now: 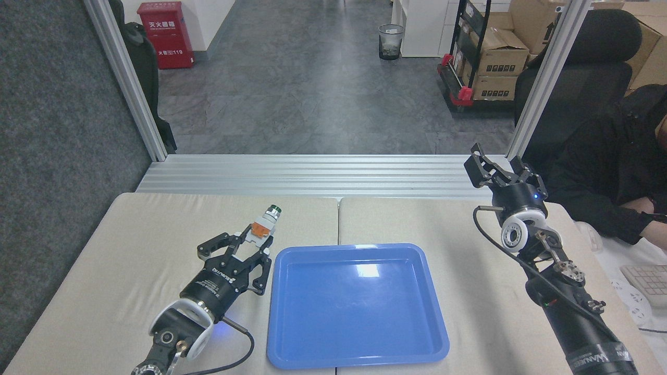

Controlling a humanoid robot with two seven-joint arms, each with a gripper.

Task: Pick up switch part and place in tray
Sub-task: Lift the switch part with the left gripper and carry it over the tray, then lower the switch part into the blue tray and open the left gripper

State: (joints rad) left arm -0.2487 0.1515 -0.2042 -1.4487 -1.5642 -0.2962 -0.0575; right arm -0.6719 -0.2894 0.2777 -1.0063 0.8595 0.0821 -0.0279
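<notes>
On the far left we see a dark carpeted wall panel (57,130) and a slanted aluminium post (127,83), with a red cabinet (165,34) behind it on the floor. Over the beige table (130,239), our left gripper (254,246) is clamped on the switch part (263,225), whose green tip points up and away; the part sits above the table just beside the tray's far-left corner, outside its rim. The tray (359,354) lies flat in the middle with nothing in it, and nothing stands between part and tray. Farther back we see a waste bin (391,41) and a cart of cardboard boxes (492,57). Our right gripper (501,165) is raised at the table's far right edge, fingers spread wide, holding nothing. Beyond it sit a black chair (594,62), a person's dark sleeve (609,172) and a keyboard (649,281).
</notes>
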